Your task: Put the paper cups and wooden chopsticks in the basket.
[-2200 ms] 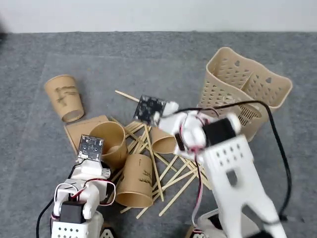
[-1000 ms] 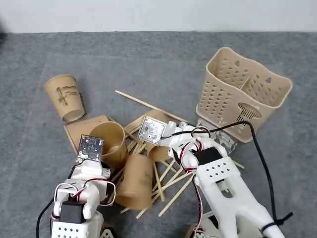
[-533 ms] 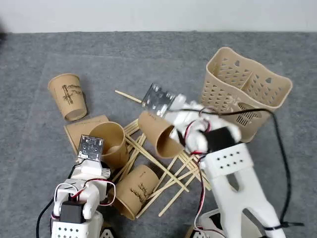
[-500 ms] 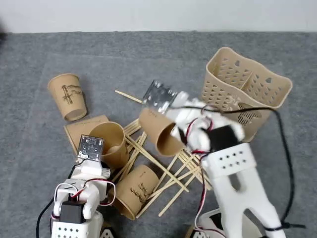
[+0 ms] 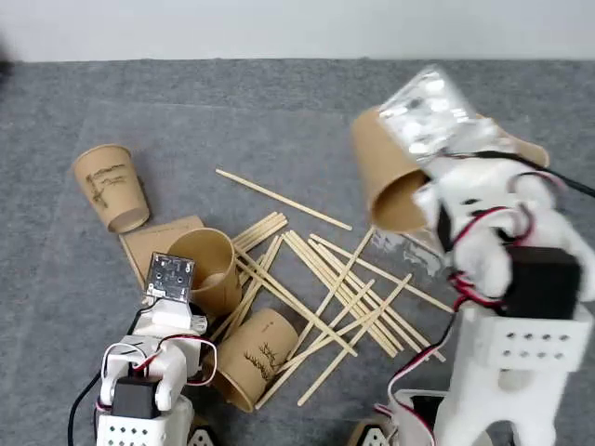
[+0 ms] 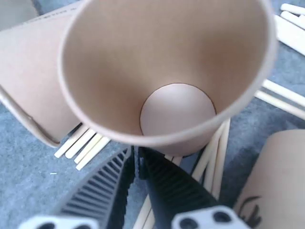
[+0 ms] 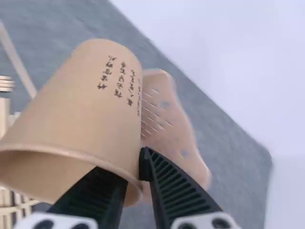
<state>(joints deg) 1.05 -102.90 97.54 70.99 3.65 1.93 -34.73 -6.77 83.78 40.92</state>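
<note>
Beside the slotted beige plastic basket (image 7: pixel 174 126), your right tool (image 7: pixel 131 167) was clamped on the rim of a smooth tan paper cup (image 7: pixel 81 124), tilted in the air. Your left tool (image 6: pixel 137 160) sat closed and empty by an upright cup (image 6: pixel 167 67). Thin wooden chopsticks (image 5: pixel 344 288) lay scattered on the grey felted table (image 5: pixel 279 121) around a fallen cup (image 5: pixel 253 358).

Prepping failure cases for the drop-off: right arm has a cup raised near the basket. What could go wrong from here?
1. The right claw pinches the paper cup only at its rim wall, so it may slip or crumple.
2. The paper cup hangs tilted near the basket; released like that, it might catch the basket's edge and fall among the chopsticks.
</note>
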